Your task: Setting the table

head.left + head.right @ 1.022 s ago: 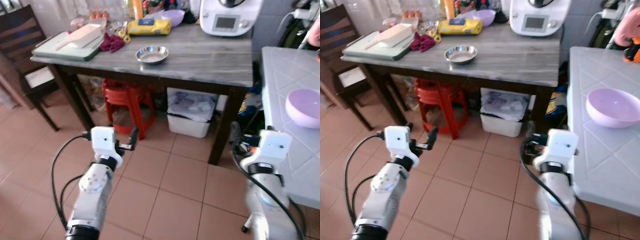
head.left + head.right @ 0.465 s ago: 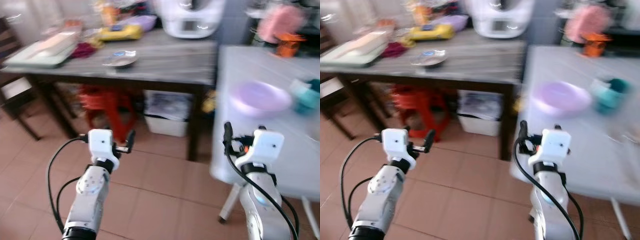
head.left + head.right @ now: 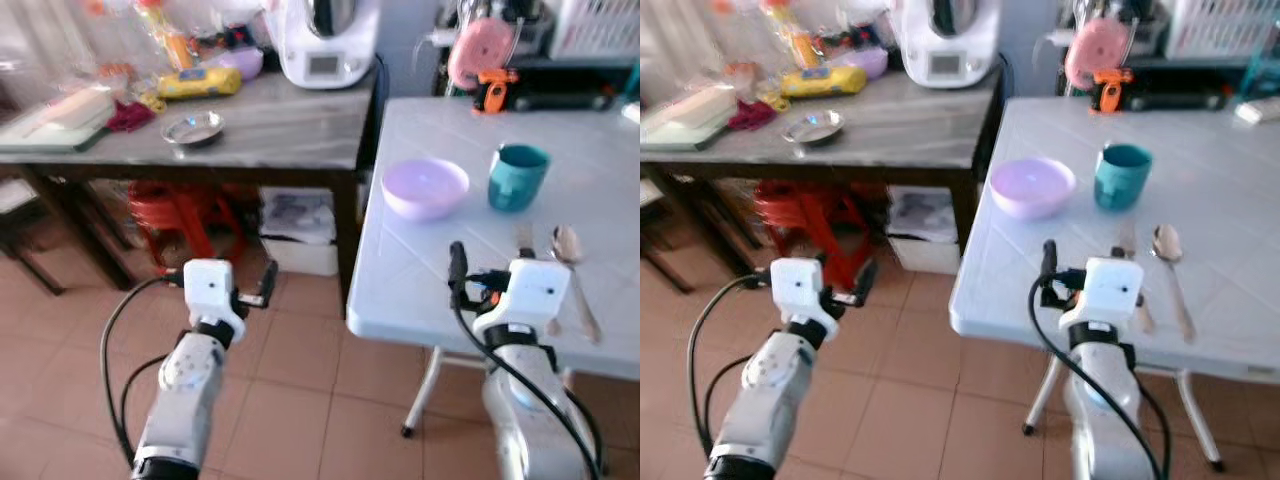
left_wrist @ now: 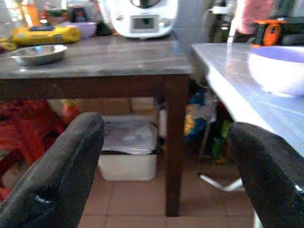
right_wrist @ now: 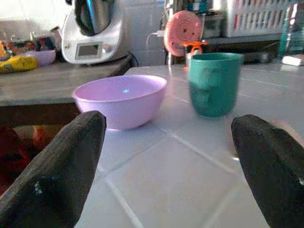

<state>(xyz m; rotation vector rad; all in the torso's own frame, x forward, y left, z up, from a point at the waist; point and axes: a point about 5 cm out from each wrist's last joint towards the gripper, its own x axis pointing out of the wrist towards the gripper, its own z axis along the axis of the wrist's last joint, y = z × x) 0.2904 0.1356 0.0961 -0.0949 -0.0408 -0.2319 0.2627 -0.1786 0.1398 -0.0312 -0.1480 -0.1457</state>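
The white table (image 3: 420,290) appears partly set: one lilac bowl (image 3: 425,187), one teal cup (image 3: 518,177) and one spoon (image 3: 570,250) lie on it, with what may be a second utensil beside the spoon, too blurred to tell. The robot's right hand (image 5: 171,156) hangs spread and empty over the table's near edge, facing bowl and cup. Its left hand (image 4: 161,161), also spread and empty, hangs over the floor. A metal dish (image 3: 193,127) sits on the grey side table (image 3: 290,130), perhaps one to fetch.
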